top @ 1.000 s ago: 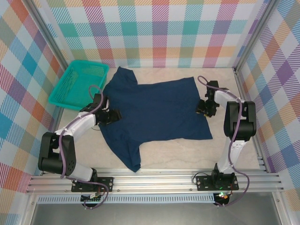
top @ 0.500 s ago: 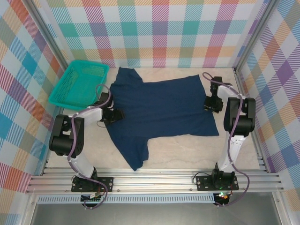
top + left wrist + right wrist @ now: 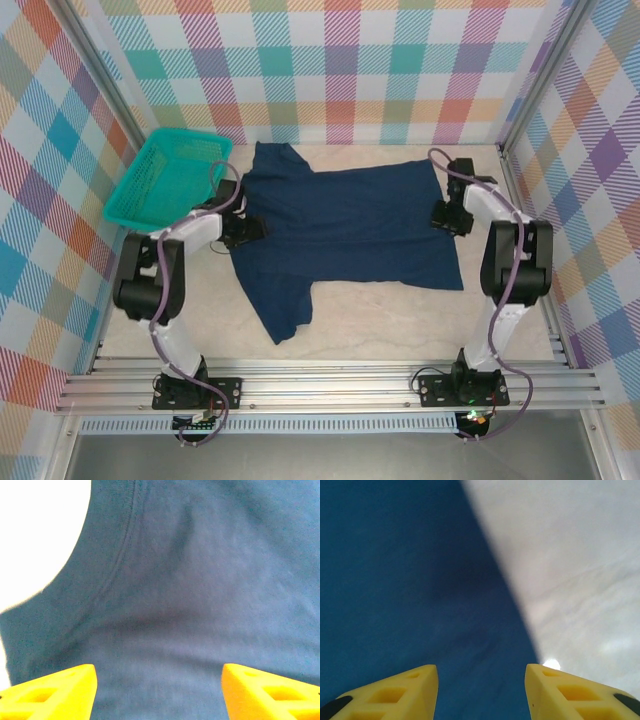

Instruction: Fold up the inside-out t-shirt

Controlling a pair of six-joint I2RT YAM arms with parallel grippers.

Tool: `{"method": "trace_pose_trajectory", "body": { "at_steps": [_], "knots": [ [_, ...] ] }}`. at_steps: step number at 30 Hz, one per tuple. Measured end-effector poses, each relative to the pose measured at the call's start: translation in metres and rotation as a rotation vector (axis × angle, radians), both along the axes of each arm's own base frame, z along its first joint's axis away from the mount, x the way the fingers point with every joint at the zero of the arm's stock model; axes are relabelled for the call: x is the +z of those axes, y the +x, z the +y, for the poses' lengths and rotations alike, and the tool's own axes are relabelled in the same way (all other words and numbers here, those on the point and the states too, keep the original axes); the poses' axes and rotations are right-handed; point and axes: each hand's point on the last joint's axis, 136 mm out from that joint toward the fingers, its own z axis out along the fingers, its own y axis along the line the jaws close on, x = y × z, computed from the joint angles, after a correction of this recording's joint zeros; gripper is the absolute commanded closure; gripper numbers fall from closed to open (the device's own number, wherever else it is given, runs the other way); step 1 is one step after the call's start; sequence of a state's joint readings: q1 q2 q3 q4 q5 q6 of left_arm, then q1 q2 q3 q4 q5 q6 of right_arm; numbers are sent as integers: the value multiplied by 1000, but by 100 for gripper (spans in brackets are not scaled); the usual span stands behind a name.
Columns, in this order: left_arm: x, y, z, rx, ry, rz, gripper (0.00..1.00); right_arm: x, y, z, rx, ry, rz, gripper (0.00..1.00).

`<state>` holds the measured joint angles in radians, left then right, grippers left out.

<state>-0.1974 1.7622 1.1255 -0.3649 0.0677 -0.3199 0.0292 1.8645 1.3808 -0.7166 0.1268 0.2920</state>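
The t-shirt (image 3: 345, 225) slid farther back on the tabletop (image 3: 400, 320).
It lies flat; my left hand (image 3: 248, 228) and right hand (image 3: 441, 214) sit open at its two ends, holding nothing. I should pinch both edges evenly.

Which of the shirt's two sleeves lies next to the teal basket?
The far sleeve, at the top of the overhead view beside the basket; the other sleeve points toward the table's near edge.
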Motion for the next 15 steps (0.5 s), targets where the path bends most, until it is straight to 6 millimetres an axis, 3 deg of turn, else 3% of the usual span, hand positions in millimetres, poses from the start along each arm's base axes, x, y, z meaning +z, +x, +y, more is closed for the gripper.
{"method": "trace_pose_trajectory", "body": {
  "at_steps": [3, 6, 8, 11, 15],
  "knots": [
    [29, -44, -24, -67, -29, -59, 32, 18, -22, 43, 90, 91, -47, 51],
    [37, -94, -63, -176, -100, -67, 32, 11, -43, 61, 123, 159, -24, 51],
    [23, -126, -78, -222, -144, -6, 33, -2, -54, 58, 108, 168, 20, 51],
    [-8, -162, -79, -222, -164, 113, 33, -19, -62, 51, 77, 168, 71, 51],
    [-28, -186, -75, -200, -178, 208, 33, -39, -62, 42, 48, 159, 119, 51]
  ]
}}
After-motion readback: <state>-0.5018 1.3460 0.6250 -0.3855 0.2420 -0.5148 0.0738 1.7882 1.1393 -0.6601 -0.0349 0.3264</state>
